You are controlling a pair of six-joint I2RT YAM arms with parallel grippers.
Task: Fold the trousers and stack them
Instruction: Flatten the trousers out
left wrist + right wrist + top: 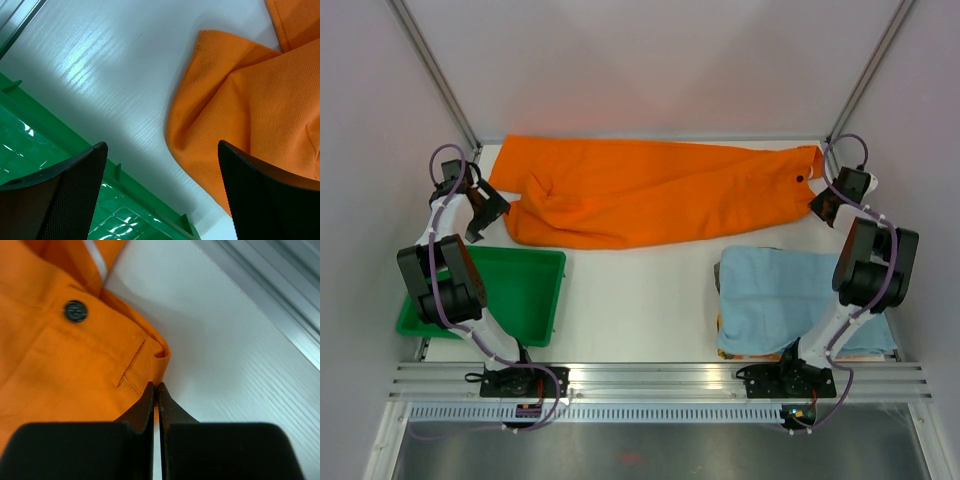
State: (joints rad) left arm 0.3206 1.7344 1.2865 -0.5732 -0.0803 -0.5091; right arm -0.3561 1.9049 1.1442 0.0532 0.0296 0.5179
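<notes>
The orange trousers [650, 195] lie spread across the back of the table, waistband to the right and legs to the left. My right gripper [823, 207] sits at the waistband corner. In the right wrist view its jaws [156, 385] are shut together on the waistband edge of the trousers [65, 365], just below a dark button [75, 311]. My left gripper [485, 215] hangs open at the left end of the legs. The left wrist view shows the wide-open left gripper [160, 145] with nothing between its fingers, above bare table beside a folded corner of the trousers [250, 90].
A green tray [555, 290] stands at the front left, its rim [140, 190] directly under my left gripper. A light blue cloth [790, 300] lies at the front right beside the right arm. Metal frame posts rise at both back corners.
</notes>
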